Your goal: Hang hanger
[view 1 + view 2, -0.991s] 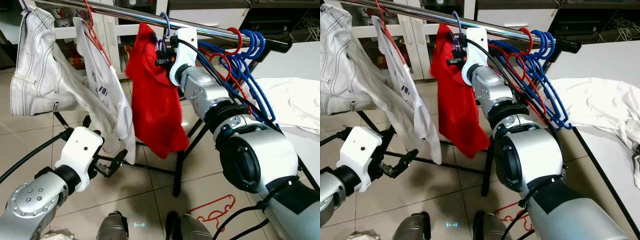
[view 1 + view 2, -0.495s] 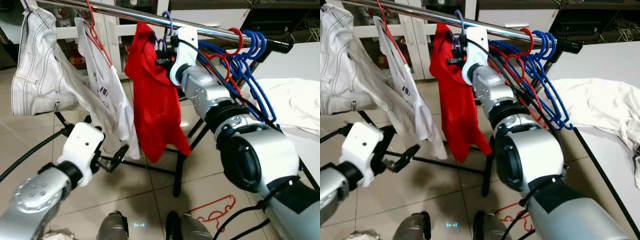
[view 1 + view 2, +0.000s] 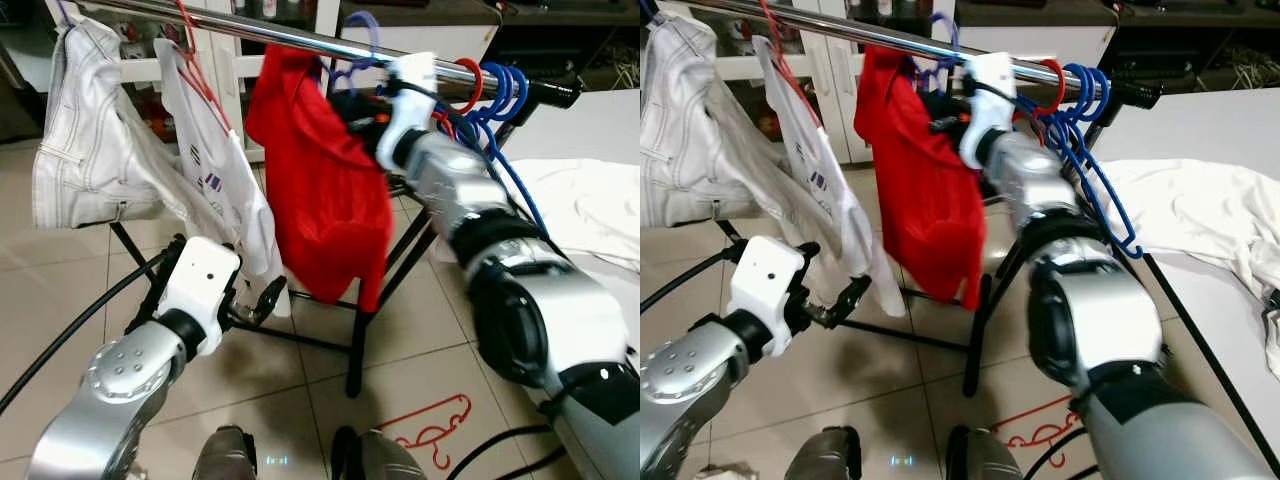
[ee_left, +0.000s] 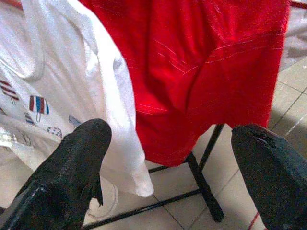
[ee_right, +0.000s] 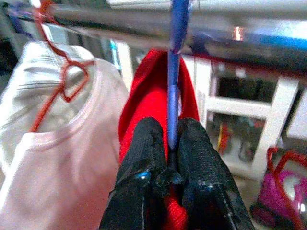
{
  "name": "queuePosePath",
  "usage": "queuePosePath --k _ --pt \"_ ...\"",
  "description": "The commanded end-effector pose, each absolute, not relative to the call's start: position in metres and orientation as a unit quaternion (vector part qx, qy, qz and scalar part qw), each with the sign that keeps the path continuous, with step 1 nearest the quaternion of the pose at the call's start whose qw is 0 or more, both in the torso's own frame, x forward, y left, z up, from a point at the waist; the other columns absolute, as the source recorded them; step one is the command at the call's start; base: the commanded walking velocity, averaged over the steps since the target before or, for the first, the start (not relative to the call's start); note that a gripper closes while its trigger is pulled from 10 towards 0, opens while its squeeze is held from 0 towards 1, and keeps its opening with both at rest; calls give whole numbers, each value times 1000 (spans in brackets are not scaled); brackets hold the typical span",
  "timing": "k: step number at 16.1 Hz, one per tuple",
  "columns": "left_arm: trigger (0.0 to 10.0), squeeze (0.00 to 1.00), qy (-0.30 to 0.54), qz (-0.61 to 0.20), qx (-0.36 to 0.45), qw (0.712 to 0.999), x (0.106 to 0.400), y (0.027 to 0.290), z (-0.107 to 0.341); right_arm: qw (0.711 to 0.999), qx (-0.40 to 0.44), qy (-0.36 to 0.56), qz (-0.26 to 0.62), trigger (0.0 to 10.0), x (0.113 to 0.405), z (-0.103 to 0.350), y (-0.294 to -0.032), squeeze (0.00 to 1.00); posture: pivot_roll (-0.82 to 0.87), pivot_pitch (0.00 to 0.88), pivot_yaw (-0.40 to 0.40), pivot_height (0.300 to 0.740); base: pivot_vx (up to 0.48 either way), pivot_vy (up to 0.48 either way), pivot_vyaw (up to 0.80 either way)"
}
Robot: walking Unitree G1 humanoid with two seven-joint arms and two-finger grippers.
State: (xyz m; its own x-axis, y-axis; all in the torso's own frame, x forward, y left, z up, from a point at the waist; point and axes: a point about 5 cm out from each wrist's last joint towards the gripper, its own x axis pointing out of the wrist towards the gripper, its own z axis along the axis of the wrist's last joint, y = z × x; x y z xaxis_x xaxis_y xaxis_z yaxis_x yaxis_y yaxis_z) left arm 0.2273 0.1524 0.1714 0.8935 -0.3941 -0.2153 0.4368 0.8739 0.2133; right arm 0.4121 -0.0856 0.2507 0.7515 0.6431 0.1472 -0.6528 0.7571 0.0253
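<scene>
A red shirt (image 3: pixel 325 190) hangs on a blue hanger (image 5: pixel 173 91). My right gripper (image 5: pixel 165 158) is shut on the hanger's stem, just below the steel rail (image 3: pixel 290 35). The hook (image 3: pixel 360 25) curves up over the rail, and I cannot tell whether it rests on it. Low down, my left gripper (image 4: pixel 168 163) is open, with its black fingers (image 4: pixel 76 158) wide apart. It sits by the hems of the red shirt and the white T-shirt (image 3: pixel 225 190) and holds nothing.
White trousers (image 3: pixel 90 150) and the white T-shirt on a red hanger hang at the rail's left. Several empty blue and red hangers (image 3: pixel 500 90) crowd the right end. A red hanger (image 3: pixel 430 420) lies on the tiles. White cloth (image 3: pixel 590 205) lies on the table at right.
My right gripper has shifted to the right along the rail with the hanger and red shirt, and the hook now stands higher. My left gripper has moved towards the shirt hems.
</scene>
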Motion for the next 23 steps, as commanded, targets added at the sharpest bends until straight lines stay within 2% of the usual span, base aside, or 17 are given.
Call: queuePosePath --k 1,3,4,8,11,12,13,14,15,18,21,23 --pt "10000 0 72 -221 132 964 228 148 172 924 17 -103 367 0 408 257 -95 0 165 74 -87 740 0 0 0" --pt "10000 0 66 -225 128 964 229 147 173 920 7 -107 376 0 403 250 -101 0 163 67 -82 740 0 0 0" --pt "10000 0 57 -232 117 964 232 145 176 912 -10 -114 393 0 390 236 -114 0 152 42 -56 740 0 0 0" --pt "10000 0 42 -239 121 963 243 144 181 912 -29 -119 390 0 348 215 -141 0 134 28 -23 740 0 0 0" --pt "10000 0 61 -216 114 968 244 141 168 927 -35 -76 366 0 304 186 -156 0 97 31 -13 740 0 0 0" --pt "10000 0 75 -186 108 974 241 140 154 941 -19 -35 335 0 276 165 -161 0 76 42 -10 740 0 0 0" --pt "10000 0 79 -178 107 975 240 140 151 945 -15 -24 327 0 270 160 -162 0 70 43 -8 740 0 0 0" --pt "10000 0 79 -173 93 977 239 139 149 950 -19 -13 311 4314 263 156 -163 0 36 50 7 740 0 0 0" --pt "10000 0 82 -171 68 980 240 135 144 966 -30 13 258 10000 251 143 -168 0 -3 84 13 740 0 0 0" --pt "10000 0 84 -171 68 979 240 131 139 975 -78 36 204 10000 236 140 -171 0 -7 88 -9 740 -279 0 0" --pt "10000 0 78 -137 74 985 237 146 143 979 -12 54 197 10000 239 132 -162 0 38 63 -49 740 -269 0 0" --pt "10000 0 77 -128 78 986 236 151 141 978 1 57 202 10000 242 130 -154 0 55 46 -61 740 -249 0 0"
